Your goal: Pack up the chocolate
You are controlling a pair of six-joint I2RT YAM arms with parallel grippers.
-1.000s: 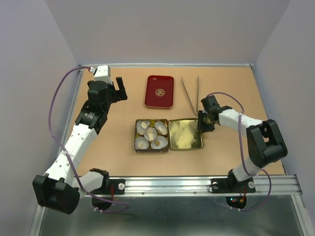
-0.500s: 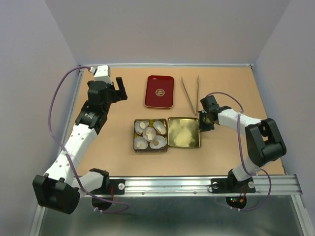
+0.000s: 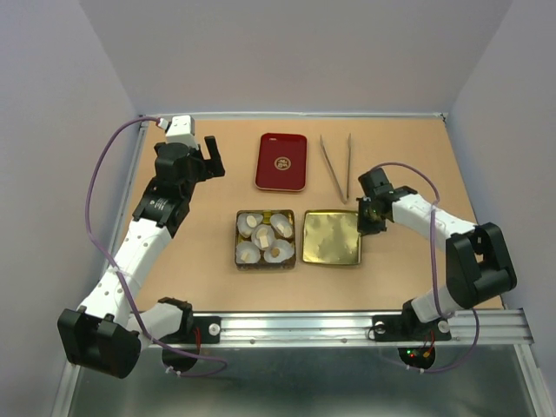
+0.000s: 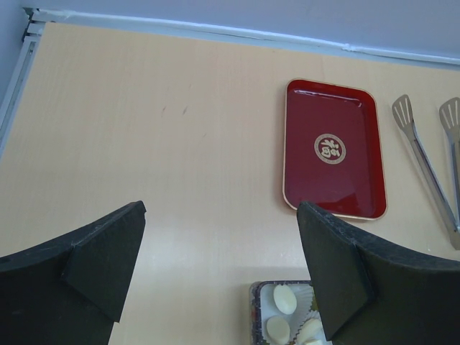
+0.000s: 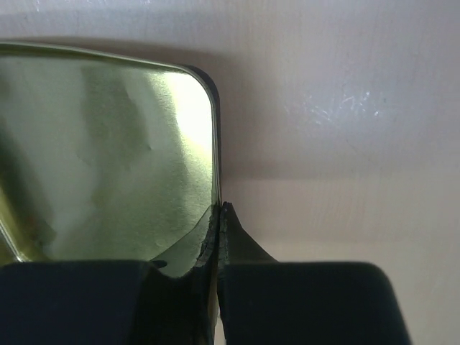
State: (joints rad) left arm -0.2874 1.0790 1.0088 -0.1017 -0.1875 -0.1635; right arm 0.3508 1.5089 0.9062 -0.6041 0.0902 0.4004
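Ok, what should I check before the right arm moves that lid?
1. Right gripper shut on the gold lid's rim: ok.
2. Grip firm enough to lift: cannot tell, only the fingertips pinch the thin edge.
3. Chocolate sits inside the tin, nothing sticking out over its rim: ok.
4. Left gripper open, holding nothing, away from the tin: ok.
5. Tweezers apart from the lid: ok.

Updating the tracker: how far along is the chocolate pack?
Done: chocolate sits in paper cups inside the tin. In hand: right gripper pinches the rim of the gold lid, which lies open beside the tin. To do: likely closing the lid. Left gripper is open, holding nothing.
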